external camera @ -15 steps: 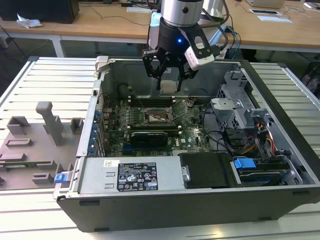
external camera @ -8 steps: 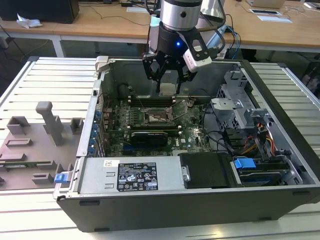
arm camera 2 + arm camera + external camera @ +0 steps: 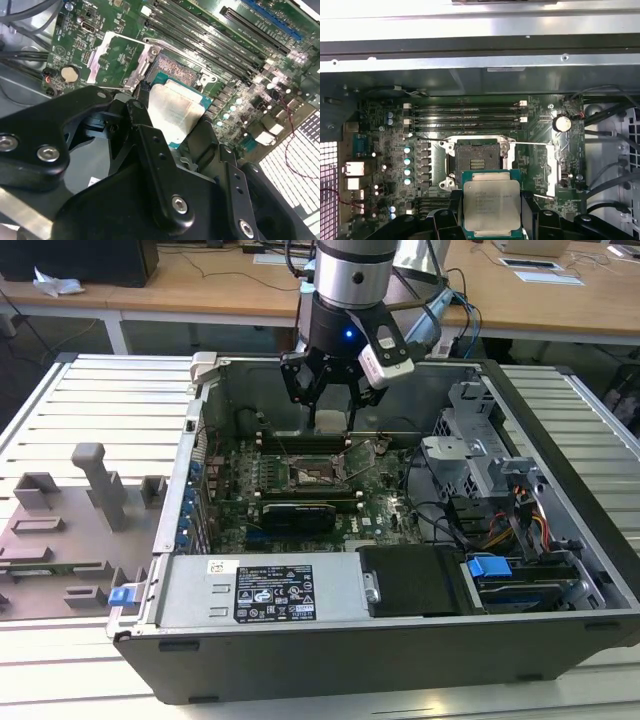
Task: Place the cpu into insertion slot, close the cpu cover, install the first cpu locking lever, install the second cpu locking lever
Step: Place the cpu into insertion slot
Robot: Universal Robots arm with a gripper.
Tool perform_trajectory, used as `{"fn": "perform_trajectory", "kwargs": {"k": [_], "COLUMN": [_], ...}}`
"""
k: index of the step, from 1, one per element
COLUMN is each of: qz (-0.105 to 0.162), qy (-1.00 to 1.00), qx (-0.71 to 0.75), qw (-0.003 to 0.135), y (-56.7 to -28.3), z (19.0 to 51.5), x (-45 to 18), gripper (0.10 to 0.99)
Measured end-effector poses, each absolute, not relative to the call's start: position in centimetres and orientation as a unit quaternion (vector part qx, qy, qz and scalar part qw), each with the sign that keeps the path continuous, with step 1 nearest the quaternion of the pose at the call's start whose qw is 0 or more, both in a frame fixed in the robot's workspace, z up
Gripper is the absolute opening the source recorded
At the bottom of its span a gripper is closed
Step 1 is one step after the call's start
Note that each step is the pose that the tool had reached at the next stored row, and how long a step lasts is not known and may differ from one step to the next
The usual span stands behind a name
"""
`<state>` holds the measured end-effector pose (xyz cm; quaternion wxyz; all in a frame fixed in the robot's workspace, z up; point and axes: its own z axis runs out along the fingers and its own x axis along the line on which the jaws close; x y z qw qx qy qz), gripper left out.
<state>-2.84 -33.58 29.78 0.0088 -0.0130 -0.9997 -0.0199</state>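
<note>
My gripper (image 3: 326, 412) hangs inside the open computer case, shut on the cpu (image 3: 327, 423), a flat square chip with a silver top. In both wrist views the cpu (image 3: 491, 202) (image 3: 175, 112) sits between the black fingers (image 3: 529, 207), held above the motherboard and not seated. The insertion slot (image 3: 476, 160) (image 3: 174, 70) (image 3: 318, 476) lies bare just beyond the chip, with its dark pin field showing. The cpu cover (image 3: 535, 167) (image 3: 117, 57), a silver frame plate, is swung open to one side of the slot.
Long black memory slots (image 3: 470, 117) run beside the socket. In the exterior view the case (image 3: 190, 490) also holds a power supply (image 3: 265, 590) at the front and a drive cage with cables (image 3: 490, 480) on the right. A grey fixture (image 3: 70, 530) lies outside, on the left.
</note>
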Motion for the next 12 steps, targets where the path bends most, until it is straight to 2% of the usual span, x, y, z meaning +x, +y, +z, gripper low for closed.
{"fn": "perform_trajectory", "kwargs": {"k": [12], "qz": [-0.02], "qy": [-1.0], "qx": [-0.013], "qw": [0.009], "y": [-33.5], "z": [26.7], "x": [-2.9], "gripper": [0.545]}}
